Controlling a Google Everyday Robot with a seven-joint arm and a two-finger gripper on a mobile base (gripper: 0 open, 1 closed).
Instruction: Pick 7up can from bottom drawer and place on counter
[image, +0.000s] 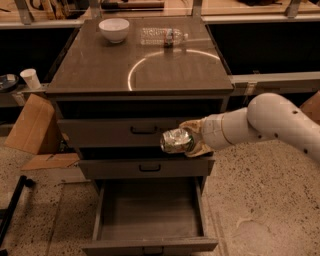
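Pincer (192, 142) gripped the 7up can (175, 141) in the air, just below the desk's (100, 65) front edge.
Lowest under the desk, the bottom drawer (150, 212) stood open. The white arm (272, 122) reached in from the desk's right side. A clear bottle (162, 36) lay and a white bowl (114, 29) stood at the desk's back edge. The pincer and can were level with the top drawer front.
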